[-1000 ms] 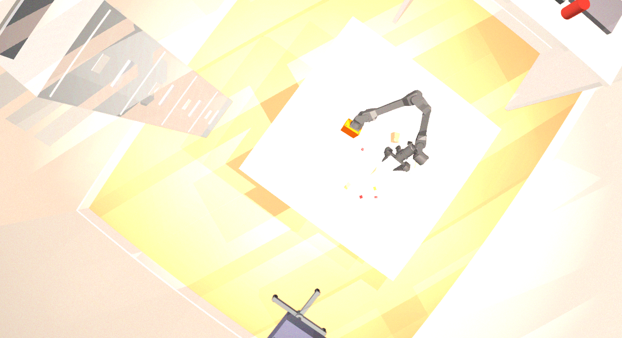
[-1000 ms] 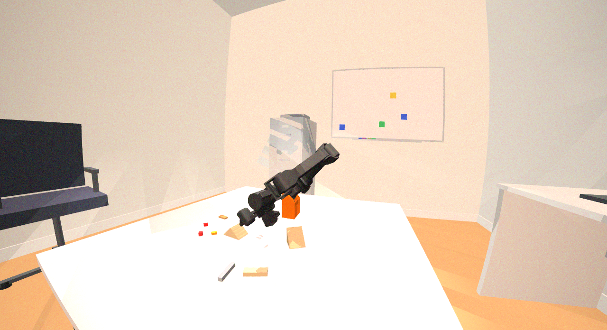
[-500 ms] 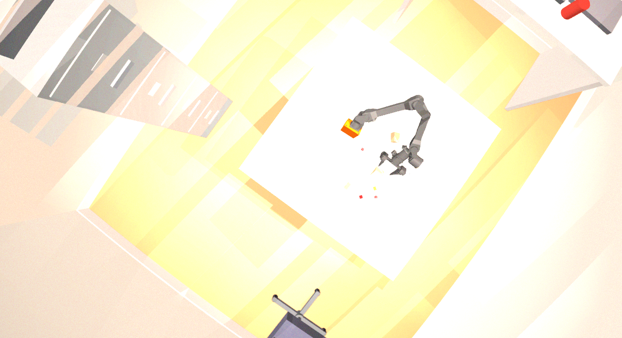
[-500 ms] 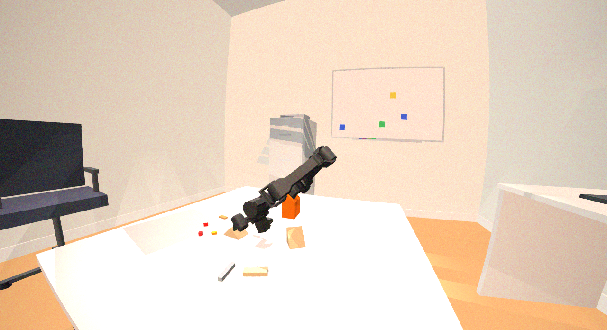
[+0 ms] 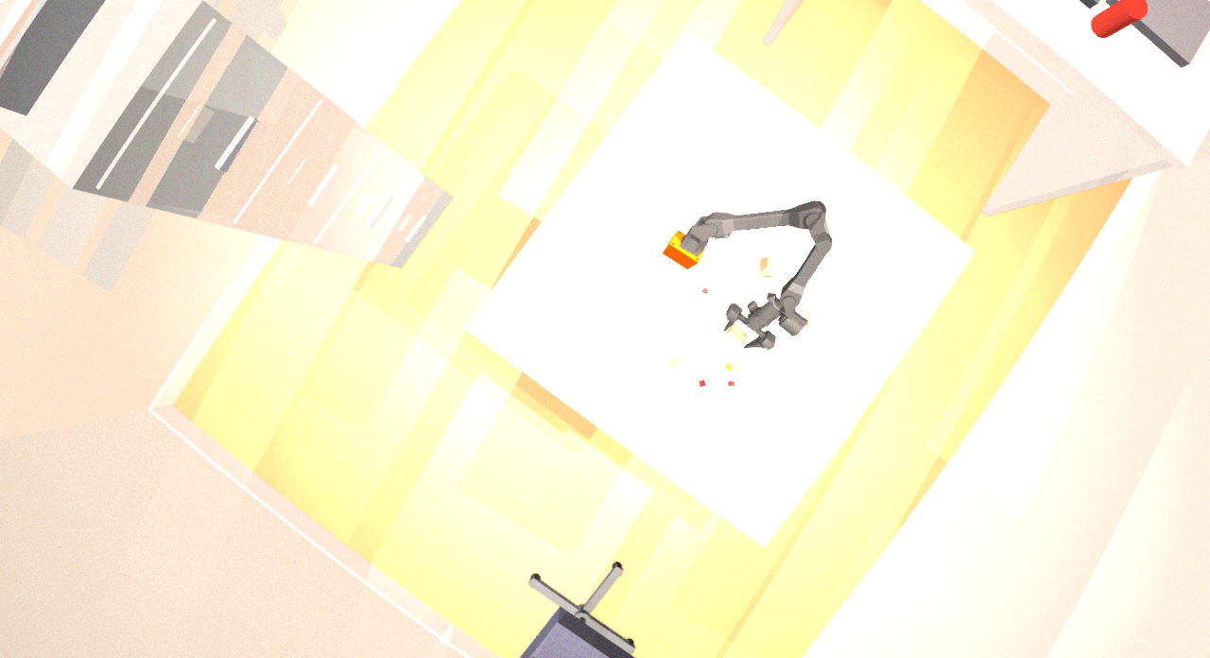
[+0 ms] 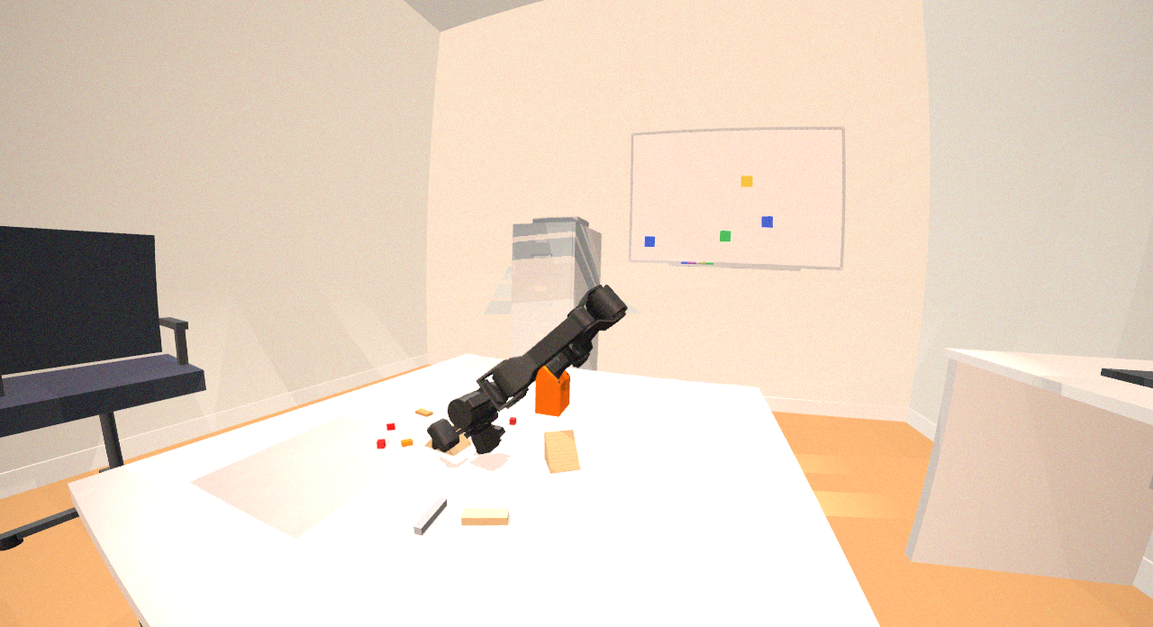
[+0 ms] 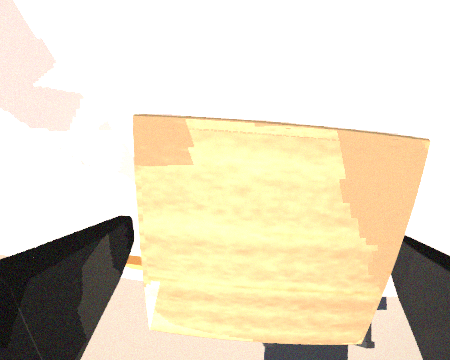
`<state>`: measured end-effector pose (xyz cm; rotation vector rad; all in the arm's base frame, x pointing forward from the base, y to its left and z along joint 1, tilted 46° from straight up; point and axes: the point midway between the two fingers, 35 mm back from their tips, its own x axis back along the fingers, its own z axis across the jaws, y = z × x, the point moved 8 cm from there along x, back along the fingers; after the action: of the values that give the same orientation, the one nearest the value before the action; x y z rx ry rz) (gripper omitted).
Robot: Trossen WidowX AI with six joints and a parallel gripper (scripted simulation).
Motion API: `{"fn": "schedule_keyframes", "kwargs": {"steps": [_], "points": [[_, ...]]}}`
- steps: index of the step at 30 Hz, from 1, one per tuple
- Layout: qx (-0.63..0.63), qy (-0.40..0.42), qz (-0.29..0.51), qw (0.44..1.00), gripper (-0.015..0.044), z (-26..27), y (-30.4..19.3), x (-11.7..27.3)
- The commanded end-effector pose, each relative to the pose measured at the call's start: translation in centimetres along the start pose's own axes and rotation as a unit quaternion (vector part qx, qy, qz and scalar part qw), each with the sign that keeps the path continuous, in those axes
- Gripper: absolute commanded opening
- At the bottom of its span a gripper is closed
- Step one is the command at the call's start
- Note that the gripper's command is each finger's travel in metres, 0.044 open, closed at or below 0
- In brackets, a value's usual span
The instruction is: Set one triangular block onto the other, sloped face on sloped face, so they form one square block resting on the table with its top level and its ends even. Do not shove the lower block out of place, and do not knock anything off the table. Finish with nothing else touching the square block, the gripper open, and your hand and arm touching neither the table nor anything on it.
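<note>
One triangular block (image 5: 735,334) (image 6: 455,447) (image 7: 265,200) rests on the table (image 5: 609,316) (image 6: 645,542), its sloped face filling the middle of the wrist view. My gripper (image 5: 737,337) (image 6: 466,444) (image 7: 264,240) is open, with one finger to each side of this block. The wrist view shows a thin gap at the left finger; whether the right finger touches the block I cannot tell. The other triangular block (image 5: 766,268) (image 6: 560,451) stands apart, nearer the arm's base side, with nothing on it. The hand partly hides the first block in the exterior view.
An orange block-shaped item (image 5: 682,254) (image 6: 552,395) stands by the arm's base. Small red cubes (image 5: 701,383) (image 6: 381,443), a yellow piece (image 5: 728,366) (image 6: 406,441) and a flat wooden piece (image 5: 675,361) (image 6: 423,412) lie near the hand. A grey bar (image 6: 430,516) lies beside a wooden bar (image 6: 484,517).
</note>
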<state>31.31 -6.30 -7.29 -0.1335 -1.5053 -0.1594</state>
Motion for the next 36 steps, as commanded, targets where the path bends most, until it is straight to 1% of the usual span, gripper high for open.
{"fn": "schedule_keyframes", "kwargs": {"steps": [1,7,14,18,23,36], "points": [[-0.003,0.000,0.002,1.000,0.0440,0.0,0.0,-0.2],[0.000,0.000,0.000,1.000,0.0282,0.0,0.0,0.0],[0.000,0.000,0.000,1.000,0.0236,0.0,0.0,0.0],[0.000,0.000,0.000,1.000,0.0131,0.0,-0.1,0.0],[0.000,0.000,0.000,1.000,0.0000,-0.3,-1.4,1.4],[0.000,0.000,0.002,1.000,0.0000,-0.2,-5.9,5.9]]}}
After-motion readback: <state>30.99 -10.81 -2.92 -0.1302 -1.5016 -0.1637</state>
